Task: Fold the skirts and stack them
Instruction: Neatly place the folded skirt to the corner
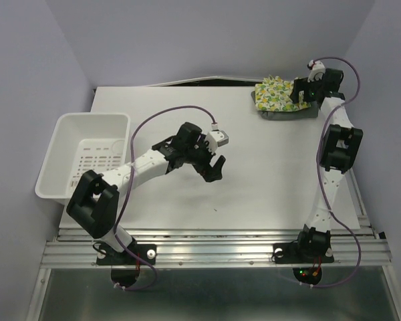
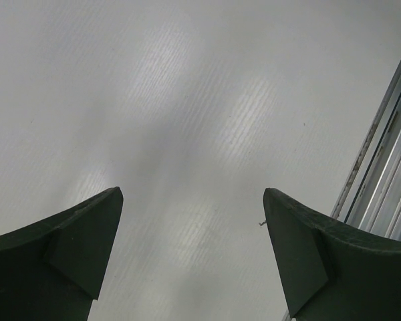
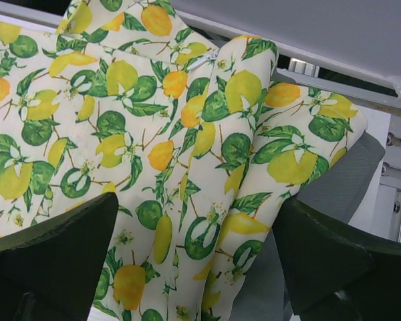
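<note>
Overhead, white table (image 1: 267, 184) between lilac-grey walls (image 1: 27, 60), skirts (image 1: 275, 93) at far-right corner.

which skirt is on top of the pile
The lemon-print skirt lies on top; the plain grey skirt shows only as an edge beneath it.

No legible text, label, brand, number or sign can be read on any surface shown.

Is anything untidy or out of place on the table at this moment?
Yes. The lemon-print skirt lies on the grey skirt at the far right corner of the table, but its edge is bunched into raised folds, and the grey one sticks out beneath, so the stack is not neat.
</note>
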